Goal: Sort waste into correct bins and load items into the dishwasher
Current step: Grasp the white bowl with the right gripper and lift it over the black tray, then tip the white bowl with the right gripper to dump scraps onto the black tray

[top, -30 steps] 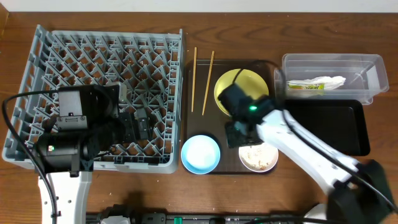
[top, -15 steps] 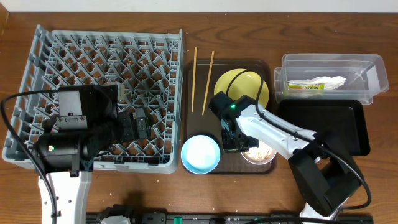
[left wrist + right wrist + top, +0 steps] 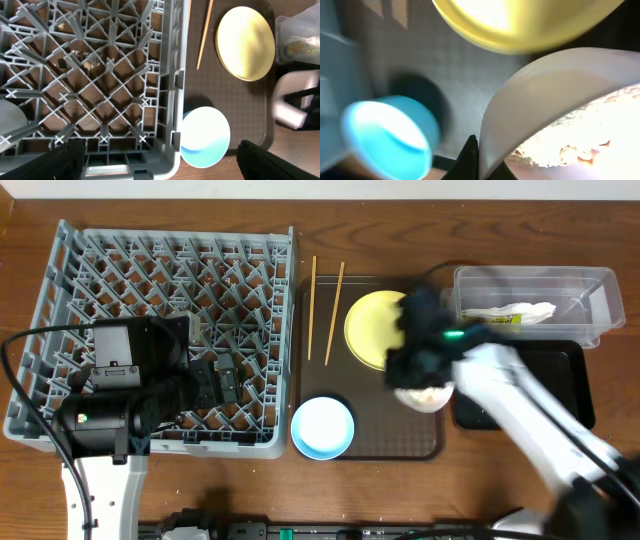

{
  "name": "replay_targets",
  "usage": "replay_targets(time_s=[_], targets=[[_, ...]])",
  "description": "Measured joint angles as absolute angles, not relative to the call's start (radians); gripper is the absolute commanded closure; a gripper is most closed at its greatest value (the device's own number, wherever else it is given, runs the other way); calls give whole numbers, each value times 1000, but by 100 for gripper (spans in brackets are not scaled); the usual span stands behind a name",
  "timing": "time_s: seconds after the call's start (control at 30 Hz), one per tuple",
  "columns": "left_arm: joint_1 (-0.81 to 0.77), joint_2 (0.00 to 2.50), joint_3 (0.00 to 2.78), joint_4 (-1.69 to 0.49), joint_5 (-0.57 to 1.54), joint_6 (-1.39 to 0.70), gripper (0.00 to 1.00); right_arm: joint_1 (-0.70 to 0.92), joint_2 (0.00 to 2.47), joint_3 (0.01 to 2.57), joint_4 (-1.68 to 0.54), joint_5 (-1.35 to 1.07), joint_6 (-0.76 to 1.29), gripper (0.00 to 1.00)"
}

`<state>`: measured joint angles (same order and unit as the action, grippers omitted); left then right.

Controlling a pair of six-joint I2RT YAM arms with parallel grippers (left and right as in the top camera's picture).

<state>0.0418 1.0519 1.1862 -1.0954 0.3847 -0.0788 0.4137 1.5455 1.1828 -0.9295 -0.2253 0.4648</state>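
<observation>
Right now my right gripper (image 3: 410, 375) is pinched shut on the rim of the white bowl (image 3: 428, 394). The wrist view shows one dark fingertip (image 3: 469, 157) against the bowl's outer wall and beige crumbs (image 3: 570, 150) lying inside. From overhead the arm and bowl are blurred. The bowl sits over the right edge of the brown tray (image 3: 370, 448), just beside the yellow plate (image 3: 372, 330) and near the black tray (image 3: 535, 385). I cannot tell whether it touches the brown tray.

My left gripper (image 3: 222, 380) hangs over the dish rack (image 3: 160, 270) with its fingers (image 3: 65, 160) spread wide and nothing between them.

The blue bowl (image 3: 322, 427) rests upright on the brown tray's front left corner. The two chopsticks (image 3: 312, 308) lie side by side between the rack and the plate. The clear tub (image 3: 590, 285) stands behind the black tray and holds the napkin (image 3: 525, 311) and the wrapper (image 3: 488, 320).
</observation>
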Motion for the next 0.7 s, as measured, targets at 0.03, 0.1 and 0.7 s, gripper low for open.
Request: replay_targets(time_s=[0.03,0.1,0.7], targets=[[42,1052,1186,-1095,385,-78,1,358,1501,1182,-926,-272,443,99],[42,1052,1186,-1095,385,-78,1,256,1432,1183,-927,-347,404,99],[42,1052,1186,-1088,382,-78,1,-493,1372,784,-546,-1067,121,99]])
